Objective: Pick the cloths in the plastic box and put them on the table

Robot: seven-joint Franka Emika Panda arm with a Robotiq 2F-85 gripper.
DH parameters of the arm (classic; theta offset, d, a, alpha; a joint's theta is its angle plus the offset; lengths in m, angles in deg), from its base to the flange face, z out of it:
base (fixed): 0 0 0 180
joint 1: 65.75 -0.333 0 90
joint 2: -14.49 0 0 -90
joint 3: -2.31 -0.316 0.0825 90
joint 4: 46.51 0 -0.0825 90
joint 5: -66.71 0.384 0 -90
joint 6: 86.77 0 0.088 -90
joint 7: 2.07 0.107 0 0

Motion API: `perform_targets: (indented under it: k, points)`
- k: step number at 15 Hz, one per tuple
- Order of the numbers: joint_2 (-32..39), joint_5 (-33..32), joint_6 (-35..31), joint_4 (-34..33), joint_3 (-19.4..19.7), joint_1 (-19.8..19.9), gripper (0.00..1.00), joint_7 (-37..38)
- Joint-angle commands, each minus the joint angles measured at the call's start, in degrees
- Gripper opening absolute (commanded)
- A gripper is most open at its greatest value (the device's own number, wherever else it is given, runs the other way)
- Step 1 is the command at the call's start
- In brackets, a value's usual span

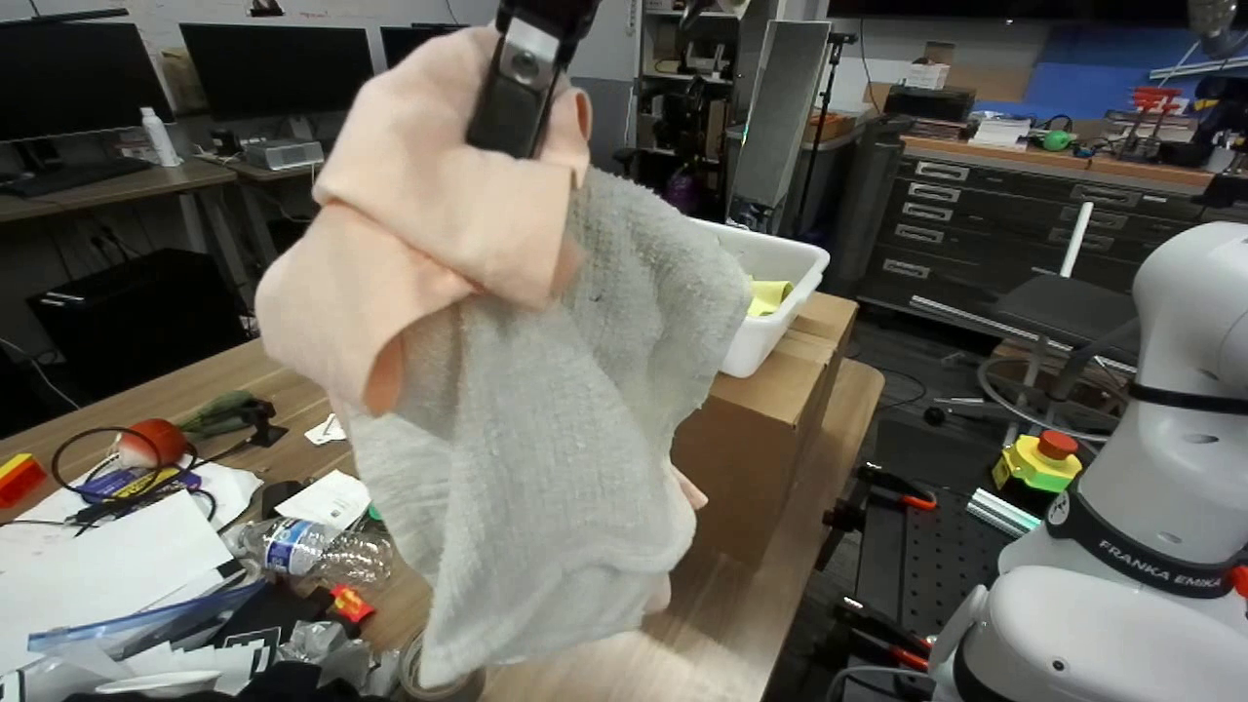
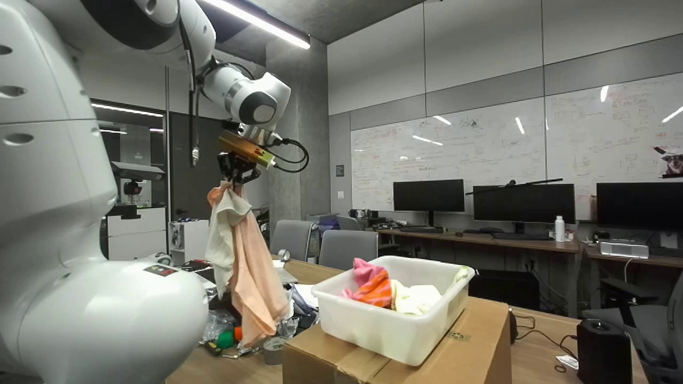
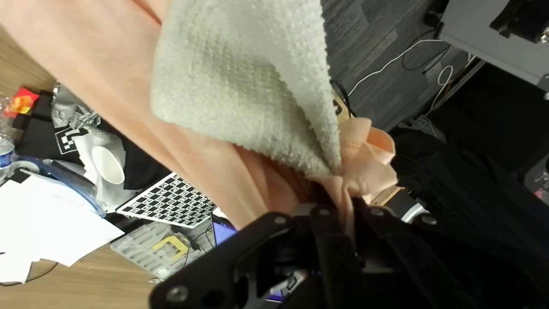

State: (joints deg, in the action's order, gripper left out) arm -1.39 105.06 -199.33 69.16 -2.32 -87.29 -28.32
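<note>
While the claw point(image 2: 235, 183) clamps a peach cloth point(image 2: 256, 274) and a white cloth point(image 2: 220, 242), both dangle over the counter point(image 2: 229, 369). I see pink cloth point(image 2: 368, 271) and yellow cloth point(image 2: 417, 300) in the tub point(image 2: 368, 332) atop a carton point(image 2: 472, 349).

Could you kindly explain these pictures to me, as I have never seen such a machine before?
The machine is a robot arm with a tool for grasping at its end. Two pictures are taken from outside it; the third, the wrist view, looks past the tool. The tool is shut on a peach cloth, with a whitish cloth hanging alongside. On the table are papers, a plastic bottle and a cardboard box carrying the white plastic box, where more cloths lie.
</note>
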Motion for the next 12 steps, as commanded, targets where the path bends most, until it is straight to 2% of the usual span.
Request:
perform_targets:
  k: [1, 6, 10, 12]
  points:
    - [2.72, -1.54, 0.04, -3.69, -2.34, 2.94, 0.36, 0.02]
    - [1.81, -4.05, -3.42, -1.63, -2.89, 5.47, 0.72, 0.42]
    - [0.69, -11.49, -9.45, 2.32, -2.37, 9.03, 1.00, 7.26]
    - [0.39, -15.06, -11.11, 4.76, -1.42, 11.14, 1.00, 10.42]
